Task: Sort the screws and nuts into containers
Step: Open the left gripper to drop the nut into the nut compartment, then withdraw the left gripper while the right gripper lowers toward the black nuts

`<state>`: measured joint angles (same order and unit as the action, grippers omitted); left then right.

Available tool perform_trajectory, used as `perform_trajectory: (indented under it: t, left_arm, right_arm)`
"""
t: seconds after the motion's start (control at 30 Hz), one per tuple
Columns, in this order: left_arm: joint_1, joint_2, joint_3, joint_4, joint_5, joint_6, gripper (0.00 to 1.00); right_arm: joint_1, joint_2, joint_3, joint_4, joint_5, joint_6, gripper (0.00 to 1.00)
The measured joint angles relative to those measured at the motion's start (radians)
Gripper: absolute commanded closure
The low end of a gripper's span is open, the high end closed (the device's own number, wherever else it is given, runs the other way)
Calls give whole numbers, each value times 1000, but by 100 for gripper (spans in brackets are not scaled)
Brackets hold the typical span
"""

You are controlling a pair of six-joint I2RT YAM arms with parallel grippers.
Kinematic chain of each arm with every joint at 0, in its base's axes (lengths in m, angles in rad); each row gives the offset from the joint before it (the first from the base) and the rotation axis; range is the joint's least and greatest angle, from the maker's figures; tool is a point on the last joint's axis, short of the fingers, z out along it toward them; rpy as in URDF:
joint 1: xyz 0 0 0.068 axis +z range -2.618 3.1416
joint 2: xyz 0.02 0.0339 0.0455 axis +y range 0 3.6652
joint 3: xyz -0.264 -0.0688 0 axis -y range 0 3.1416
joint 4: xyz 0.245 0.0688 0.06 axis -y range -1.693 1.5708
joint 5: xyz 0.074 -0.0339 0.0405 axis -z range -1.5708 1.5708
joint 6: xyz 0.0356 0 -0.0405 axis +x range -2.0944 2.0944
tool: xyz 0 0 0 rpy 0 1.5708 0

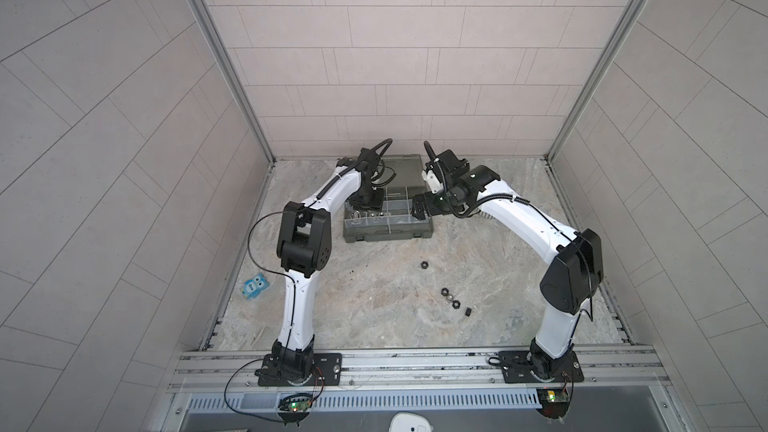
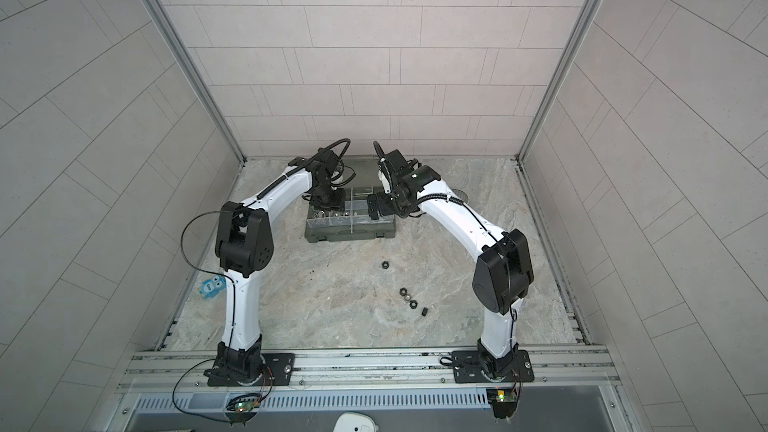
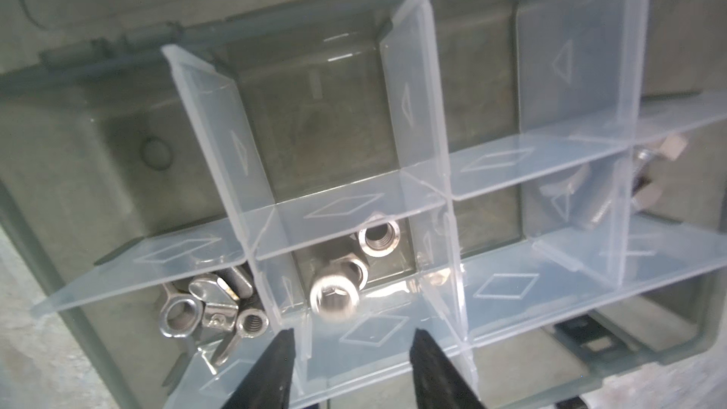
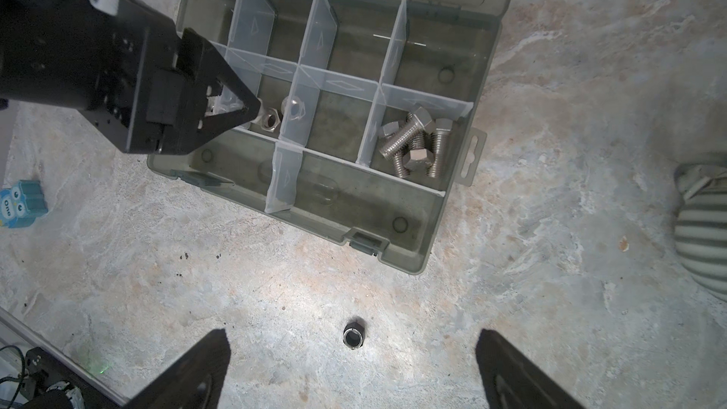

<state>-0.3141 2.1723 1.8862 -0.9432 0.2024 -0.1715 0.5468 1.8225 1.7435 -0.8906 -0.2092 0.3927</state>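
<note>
Five or so small hex nuts (image 1: 456, 305), mostly black, lie loose on my marbled worktop (image 1: 374, 326) in front of the translucent grey-green plastic organizer case (image 1: 388, 238). Inside its compartments (image 4: 346, 120) sit silver hex-head screws (image 4: 415, 143), silver wing nuts (image 3: 204, 308) and shiny domed nuts (image 3: 334, 297). My left tool (image 3: 354, 333) hangs spread and empty over the domed nuts. My right tool (image 4: 352, 332) gapes wide and empty beside the case.

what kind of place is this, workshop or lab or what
Most likely a robot lab test cell, not a workshop: two white robot arms are bolted to an aluminium rail, plain panel walls box in a small tabletop, and the organizer case and loose nuts look like staged props.
</note>
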Motion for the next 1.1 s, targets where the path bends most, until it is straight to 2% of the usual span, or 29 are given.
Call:
perform_trajectory:
  t: [0.23, 0.43, 0.67, 0.8, 0.93, 0.97, 1.03, 1.1]
  left_arm:
    - [-2, -30, -45, 25, 10, -20, 39]
    - [-51, -159, -175, 45, 9, -54, 40]
    - [-293, -295, -298, 63, -3, -114, 40]
    - [-401, -309, -373, 91, 3, -164, 40]
    - [-398, -358, -488, 113, -6, -216, 38]
    - [-394, -386, -518, 113, -15, -227, 35]
    - [-387, -451, -561, 111, -31, -243, 24]
    - [-382, -523, -588, 109, -50, -255, 15]
  right_arm:
    - [-1, -4, -6, -80, 23, -13, 1]
    - [-25, -155, -195, -122, 68, -2, 1]
    - [-86, -416, -440, -175, 124, 32, 2]
    - [-77, -541, -613, -161, 82, 45, 13]
    - [-50, -612, -771, -136, 39, 70, 34]
    - [-39, -629, -808, -121, 27, 83, 41]
    - [-16, -668, -871, -93, 7, 103, 50]
    - [5, -699, -908, -69, -4, 122, 53]
